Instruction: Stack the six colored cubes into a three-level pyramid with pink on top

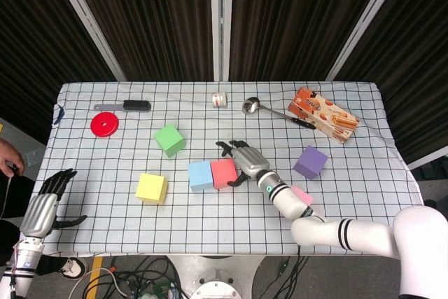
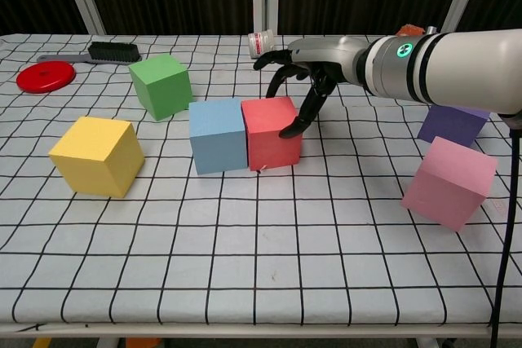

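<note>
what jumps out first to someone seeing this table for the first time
Mid-table, the right hand has fingertips against the red cube, which sits flush beside the blue cube. Bright loose cubes lie around them: yellow cube front left, green cube behind it, pink cube front right.

Matt foam cubes [image 2: 271,132] — cloth table cover [image 2: 261,266]
</note>
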Tool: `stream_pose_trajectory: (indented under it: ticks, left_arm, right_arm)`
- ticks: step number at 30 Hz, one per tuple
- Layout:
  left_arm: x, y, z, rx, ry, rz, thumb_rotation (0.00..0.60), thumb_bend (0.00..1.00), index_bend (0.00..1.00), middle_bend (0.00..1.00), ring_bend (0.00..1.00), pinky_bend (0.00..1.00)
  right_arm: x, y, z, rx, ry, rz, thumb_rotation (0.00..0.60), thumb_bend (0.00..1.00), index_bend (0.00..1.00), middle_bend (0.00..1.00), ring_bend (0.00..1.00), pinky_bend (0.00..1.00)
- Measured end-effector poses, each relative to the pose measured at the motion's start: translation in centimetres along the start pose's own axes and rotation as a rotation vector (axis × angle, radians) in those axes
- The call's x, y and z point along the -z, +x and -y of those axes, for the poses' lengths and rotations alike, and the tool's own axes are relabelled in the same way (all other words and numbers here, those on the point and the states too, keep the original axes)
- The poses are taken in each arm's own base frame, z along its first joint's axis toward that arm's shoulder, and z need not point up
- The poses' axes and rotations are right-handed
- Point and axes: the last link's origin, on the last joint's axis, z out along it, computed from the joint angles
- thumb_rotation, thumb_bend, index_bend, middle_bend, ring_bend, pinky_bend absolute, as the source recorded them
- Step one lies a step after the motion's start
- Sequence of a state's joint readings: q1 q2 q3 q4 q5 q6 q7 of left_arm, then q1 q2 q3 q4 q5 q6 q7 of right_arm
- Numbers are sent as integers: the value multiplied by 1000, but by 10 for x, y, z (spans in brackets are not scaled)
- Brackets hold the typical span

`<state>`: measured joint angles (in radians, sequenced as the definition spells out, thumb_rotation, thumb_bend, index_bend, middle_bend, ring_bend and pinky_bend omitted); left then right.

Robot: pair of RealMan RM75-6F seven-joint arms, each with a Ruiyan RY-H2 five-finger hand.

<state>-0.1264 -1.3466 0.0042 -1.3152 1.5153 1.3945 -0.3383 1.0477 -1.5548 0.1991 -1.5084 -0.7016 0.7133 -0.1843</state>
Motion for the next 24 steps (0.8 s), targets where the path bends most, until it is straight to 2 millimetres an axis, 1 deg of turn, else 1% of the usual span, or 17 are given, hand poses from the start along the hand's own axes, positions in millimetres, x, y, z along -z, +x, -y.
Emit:
stream_pose_trajectory:
  ticks: [3, 6, 15, 24]
  left_arm:
    - [0, 0, 0, 0, 0, 2, 600, 7, 87, 36, 0, 77]
    - [0, 0, 0, -2, -1, 2, 600, 7, 87, 36, 0, 77]
    - [0, 0, 0, -4, 1, 6, 600, 7, 87, 36, 0, 77]
    - [-1, -1, 0, -5, 3, 10, 600, 7, 87, 37, 0, 78]
  right_arm:
    - [-1, 0, 0, 5, 0, -9, 600, 125, 0, 337, 0, 0]
    - [-1, 1, -1, 10, -1, -18, 600, 135, 0, 365, 0, 0]
    - [-1, 3, 0, 19, 16, -21, 600, 150, 0, 384, 0, 0]
    - [-2, 4, -3, 87, 48, -40, 600, 153, 0, 387, 0, 0]
